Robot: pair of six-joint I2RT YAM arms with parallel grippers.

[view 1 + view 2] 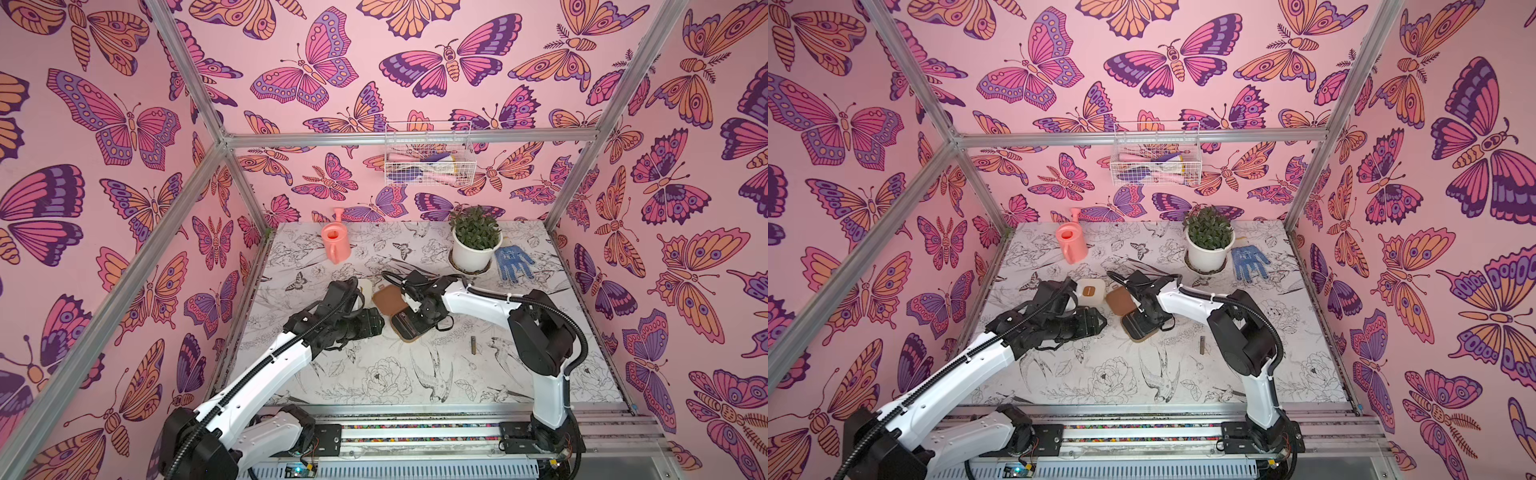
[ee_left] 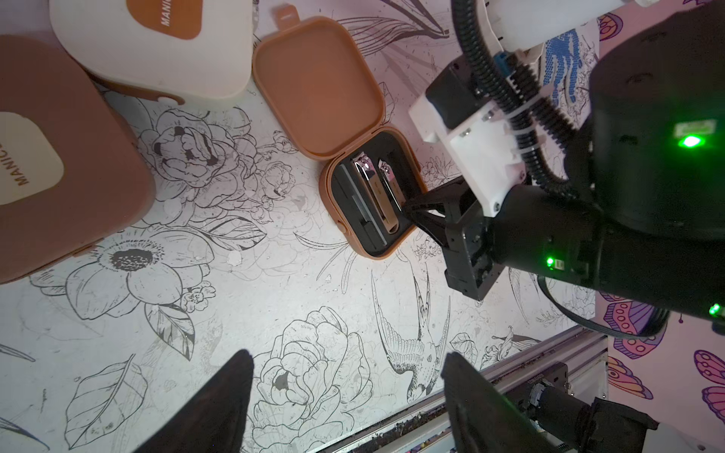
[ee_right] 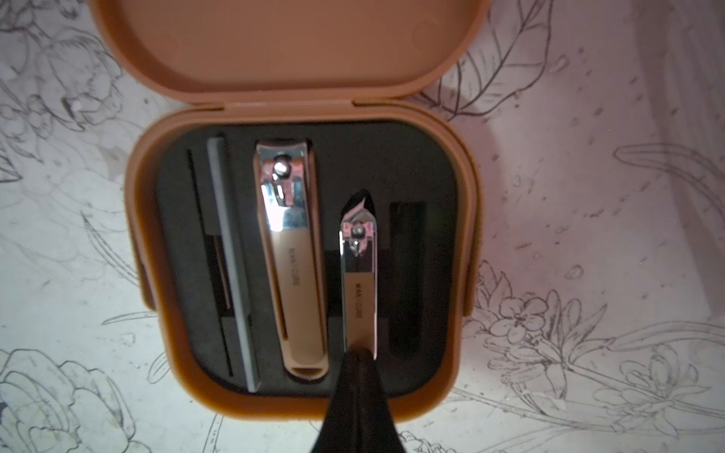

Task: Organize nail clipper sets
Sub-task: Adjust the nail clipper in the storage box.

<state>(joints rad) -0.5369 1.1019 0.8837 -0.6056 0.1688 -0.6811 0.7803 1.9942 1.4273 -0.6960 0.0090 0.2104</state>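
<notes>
Right tool (image 3: 355, 362) is pinched fully shut, tips on the tail end of the slim silver small nail clipper (image 3: 359, 282); nipping it or just pressing, can't tell. The clipper lies partly over its cut-out in the black foam, so it looks like it is being seated. Beside it, the larger silver-and-tan nail clipper (image 3: 290, 255) and the thin grey file (image 3: 231, 255) sit in their slots; the dark slot (image 3: 408, 274) on the other side is empty. All are in the open tan-brown rounded-square plastic case (image 3: 306, 396), lid (image 3: 290, 47) laid flat back for access, mid-counter (image 1: 374, 374). Left tool (image 2: 347, 355) is wide open and empty, hovering near the case, likely ready to steady or close it. Closed cream case (image 2: 157, 51) and closed brown case (image 2: 59, 157) are parked side by side left of the middle, out of the way. A small loose metal piece (image 1: 473, 345) lies toward the right edge, probably meant for that empty slot.
</notes>
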